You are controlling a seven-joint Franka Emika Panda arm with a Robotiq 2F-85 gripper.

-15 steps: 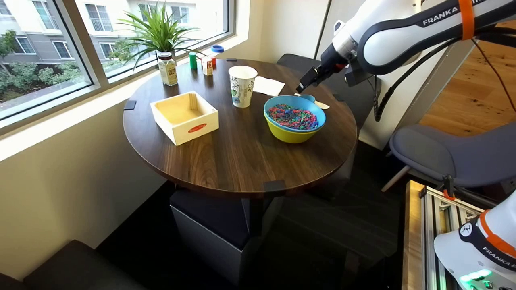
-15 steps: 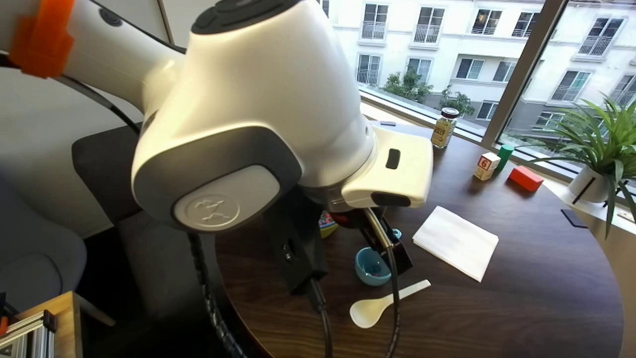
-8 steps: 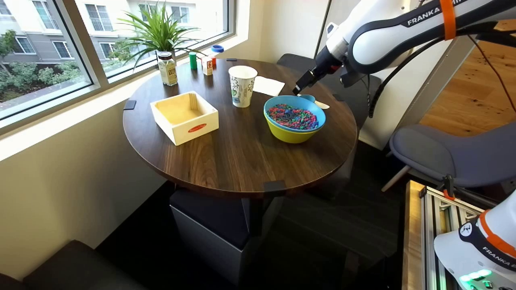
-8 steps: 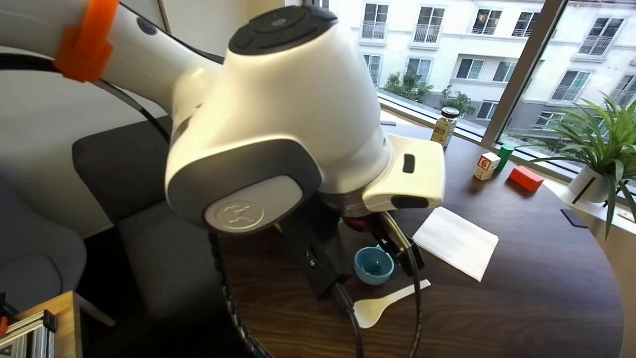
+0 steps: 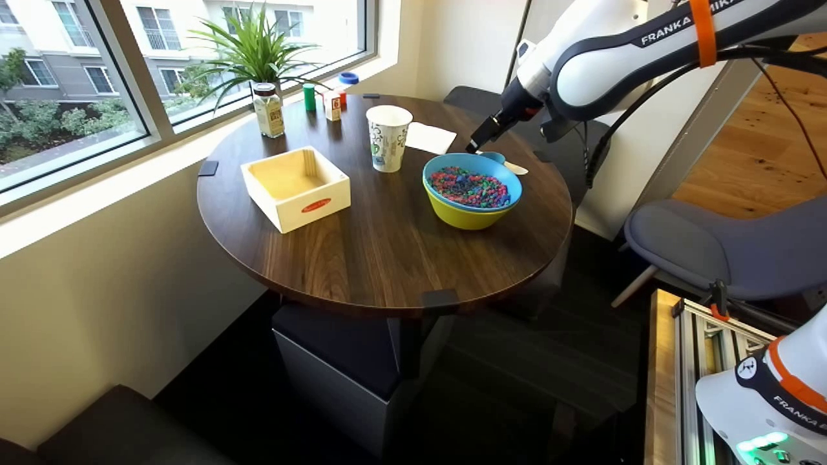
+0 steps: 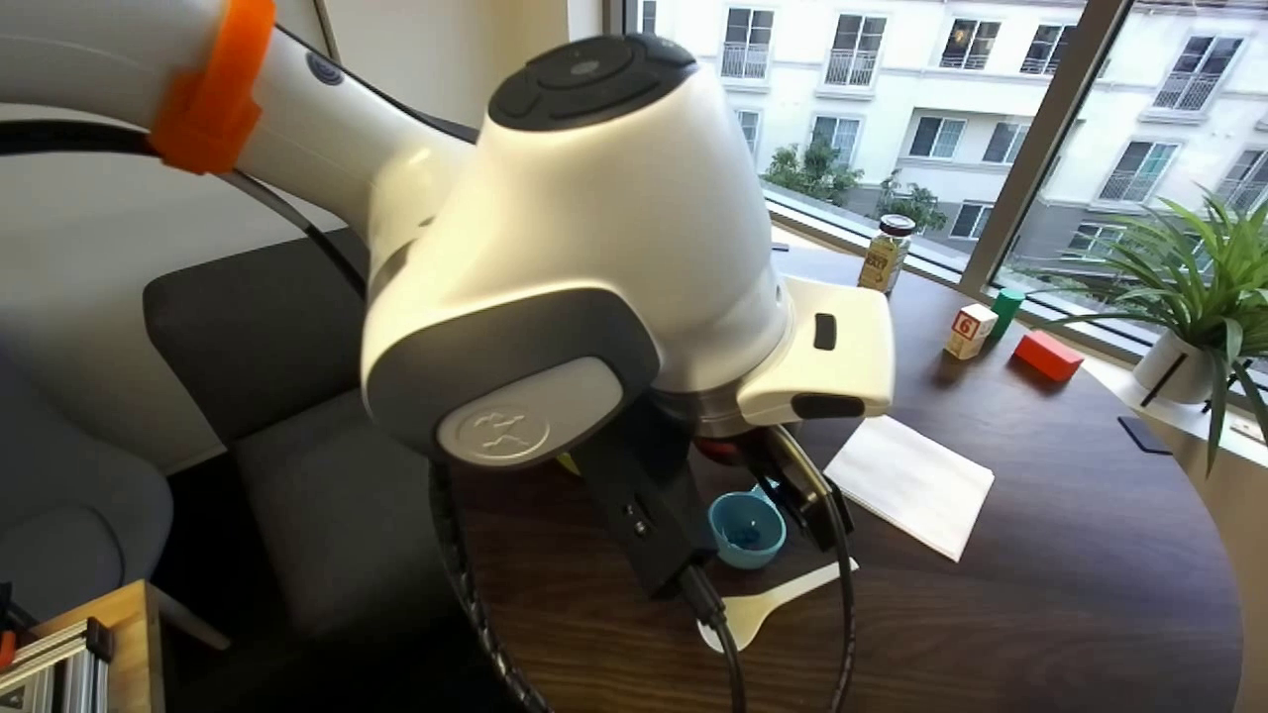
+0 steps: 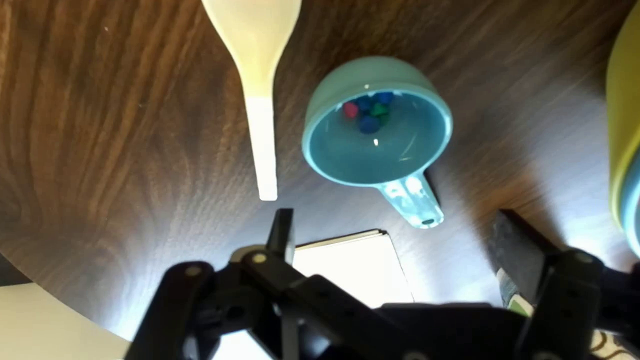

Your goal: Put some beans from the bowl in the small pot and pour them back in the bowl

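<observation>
The bowl [image 5: 466,218], yellow-green outside and blue inside, stands on the table and holds a heap of multicoloured beans [image 5: 468,187]. Its edge shows at the right of the wrist view [image 7: 620,100]. The small pot [image 7: 377,155] is a light-blue cup with a short handle, upright beside the bowl. A few beans [image 7: 369,124] lie inside it. It also shows in both exterior views [image 5: 496,157] [image 6: 746,535]. My gripper [image 7: 395,217] is open and empty. Its fingers are spread wide above the table, with the pot's handle between them in the wrist view, apart from both.
A cream spoon [image 7: 260,90] lies beside the small pot. White folded paper [image 6: 909,485] lies close by. A patterned paper cup [image 5: 387,142] and a wooden tray [image 5: 316,203] stand farther off. A jar [image 5: 268,110] and small blocks [image 5: 332,106] are near the window.
My arm has shifted toward the small pot's handle and come slightly lower, still open. The small pot, bowl, beans and spoon have not moved.
</observation>
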